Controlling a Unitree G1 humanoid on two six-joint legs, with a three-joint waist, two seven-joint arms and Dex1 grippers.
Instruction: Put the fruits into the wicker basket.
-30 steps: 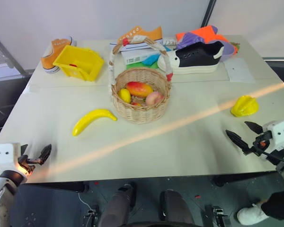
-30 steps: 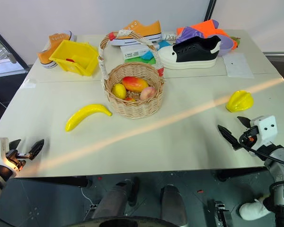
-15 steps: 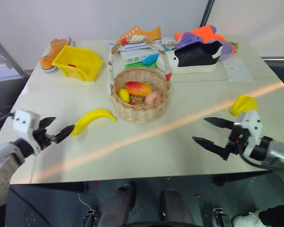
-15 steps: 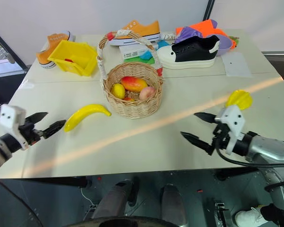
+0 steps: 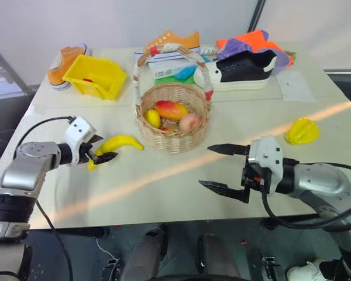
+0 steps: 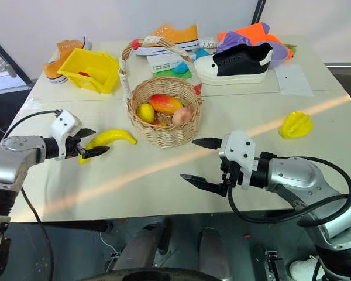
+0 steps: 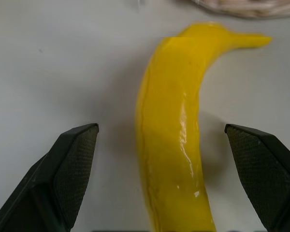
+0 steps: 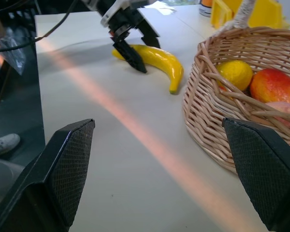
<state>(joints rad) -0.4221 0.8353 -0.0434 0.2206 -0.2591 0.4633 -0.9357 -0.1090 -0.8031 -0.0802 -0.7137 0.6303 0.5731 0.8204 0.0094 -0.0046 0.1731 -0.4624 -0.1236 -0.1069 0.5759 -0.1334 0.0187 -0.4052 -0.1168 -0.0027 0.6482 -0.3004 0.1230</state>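
At left of the frame, the left gripper [image 5: 99, 154] straddles the banana [image 5: 118, 145] with jaws spread, fingers clear of it. To grip well, it should settle lower and close squarely across the fruit's thick middle. The wicker basket [image 5: 173, 117] waits at centre; the right gripper [image 5: 222, 167] hovers wide open; the starfruit [image 5: 302, 131] lies far right.

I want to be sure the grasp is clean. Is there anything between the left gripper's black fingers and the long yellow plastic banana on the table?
Nothing visible. The left gripper is open with a finger on each side of the long curved yellow plastic banana, and between them lies bare white table. The round woven wicker basket stands beyond the banana's far tip.
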